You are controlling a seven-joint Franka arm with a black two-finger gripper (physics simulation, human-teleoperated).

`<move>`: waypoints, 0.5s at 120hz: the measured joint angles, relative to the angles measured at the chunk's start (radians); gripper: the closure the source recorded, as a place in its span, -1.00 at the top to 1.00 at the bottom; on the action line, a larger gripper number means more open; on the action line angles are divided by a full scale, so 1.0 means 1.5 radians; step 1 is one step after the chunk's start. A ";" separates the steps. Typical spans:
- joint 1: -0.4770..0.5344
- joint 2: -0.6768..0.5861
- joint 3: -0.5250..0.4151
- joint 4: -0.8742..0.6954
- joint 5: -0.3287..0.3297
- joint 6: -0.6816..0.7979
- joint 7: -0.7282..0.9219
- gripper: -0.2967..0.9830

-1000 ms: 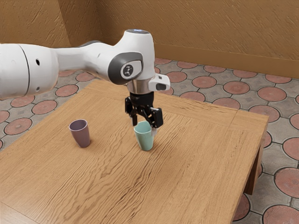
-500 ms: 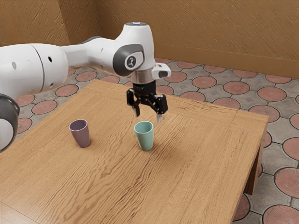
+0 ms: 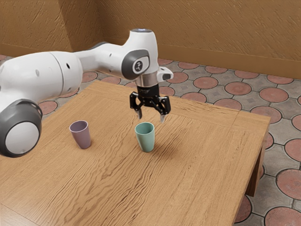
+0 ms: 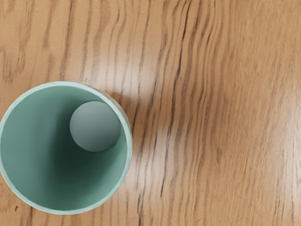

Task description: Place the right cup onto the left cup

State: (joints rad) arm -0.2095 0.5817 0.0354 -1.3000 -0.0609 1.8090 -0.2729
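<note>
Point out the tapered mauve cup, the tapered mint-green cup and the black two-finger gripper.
Tapered mauve cup (image 3: 82,137): exterior view, outer side wall.
Tapered mint-green cup (image 4: 95,126): wrist view, inner bottom.
Black two-finger gripper (image 3: 151,117): exterior view, midway between fingertips.

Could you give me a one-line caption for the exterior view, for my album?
Open gripper above a teal cup, a purple cup standing apart on the wooden table.

The exterior view looks from beside the robot arm (image 3: 110,56), raised and set well back, slanting down across the wooden table (image 3: 202,165) toward the brown wall (image 3: 202,28). The wrist view, much nearer, faces down from the arm's end into the teal cup (image 4: 37,155) (right to its bottom). Both share that cup and some tabletop beside it.
</note>
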 joint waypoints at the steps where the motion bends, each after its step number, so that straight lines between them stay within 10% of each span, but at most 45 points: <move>1: 0.000 0.002 0.000 0.001 0.000 0.000 -0.001 0.54; 60: 0.019 0.088 -0.001 0.060 -0.001 0.004 -0.027 0.54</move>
State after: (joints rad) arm -0.1812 0.7139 0.0340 -1.2094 -0.0628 1.8144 -0.3135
